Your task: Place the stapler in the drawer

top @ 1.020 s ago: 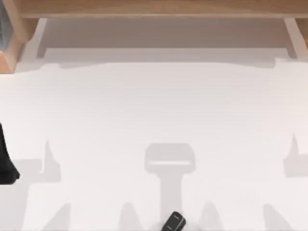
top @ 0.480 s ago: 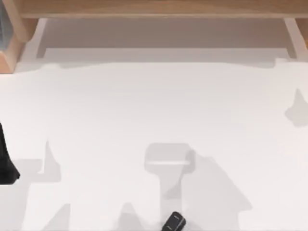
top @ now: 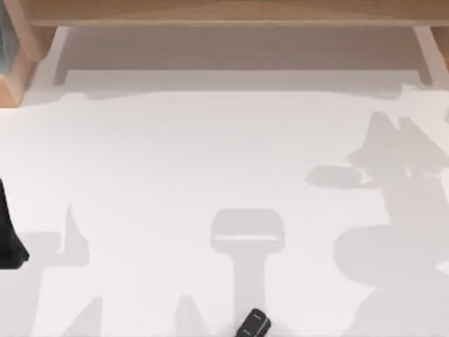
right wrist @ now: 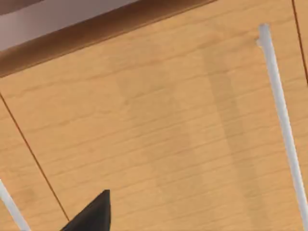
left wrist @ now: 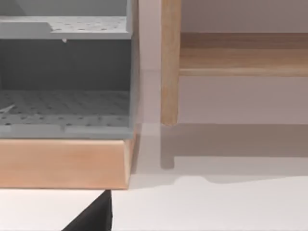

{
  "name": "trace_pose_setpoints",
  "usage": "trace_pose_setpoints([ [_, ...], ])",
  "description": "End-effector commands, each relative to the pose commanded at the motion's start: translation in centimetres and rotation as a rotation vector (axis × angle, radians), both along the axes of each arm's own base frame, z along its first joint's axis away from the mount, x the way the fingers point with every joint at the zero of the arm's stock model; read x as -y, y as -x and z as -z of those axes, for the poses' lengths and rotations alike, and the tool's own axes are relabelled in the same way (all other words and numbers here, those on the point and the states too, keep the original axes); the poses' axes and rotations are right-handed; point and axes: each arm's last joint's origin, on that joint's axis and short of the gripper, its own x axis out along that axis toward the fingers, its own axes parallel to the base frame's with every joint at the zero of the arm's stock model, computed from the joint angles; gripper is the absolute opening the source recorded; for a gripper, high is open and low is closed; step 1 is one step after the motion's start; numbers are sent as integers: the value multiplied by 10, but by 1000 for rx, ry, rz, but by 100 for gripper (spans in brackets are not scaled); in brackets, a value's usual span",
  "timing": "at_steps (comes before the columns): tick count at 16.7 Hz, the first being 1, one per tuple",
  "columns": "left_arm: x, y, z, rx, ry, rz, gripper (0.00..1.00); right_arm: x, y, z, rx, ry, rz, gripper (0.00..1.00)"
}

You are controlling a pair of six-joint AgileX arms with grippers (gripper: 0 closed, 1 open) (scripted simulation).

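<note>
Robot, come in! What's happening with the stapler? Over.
Stapler at table's near edge, untouched. Left arm parked at left edge. Nothing near stapler.

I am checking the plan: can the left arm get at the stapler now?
Probably yes. The stapler lies alone on the white table at its near edge, nothing around or over it. The left arm sits at the table's left edge, with bare tabletop between.

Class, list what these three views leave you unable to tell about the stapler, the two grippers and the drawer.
- The stapler: top view, its near end is cut off by the bottom edge.
- Left gripper: left wrist view, a dark tip cut by the edge; open or shut unknown.
- Right gripper: right wrist view, same.
- Drawer front: open or closed unclear.
</note>
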Motion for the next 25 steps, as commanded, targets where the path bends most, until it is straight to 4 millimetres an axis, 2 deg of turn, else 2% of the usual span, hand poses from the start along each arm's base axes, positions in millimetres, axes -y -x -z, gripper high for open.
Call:
trace_pose_setpoints([
  [2,0,0,0,0,0,0,100,21,-23,35,-13,110,0,100],
  [5,0,0,0,0,0,0,100,46,-42,80,-21,238,4,100],
  [8,0,0,0,0,0,0,100,61,-48,107,-18,316,10,100],
  [15,0,0,0,0,0,0,100,61,-50,112,-20,330,8,100],
  [21,0,0,0,0,0,0,100,64,-72,112,-17,333,11,100],
  [25,0,0,0,0,0,0,100,64,-74,112,-17,333,11,100],
])
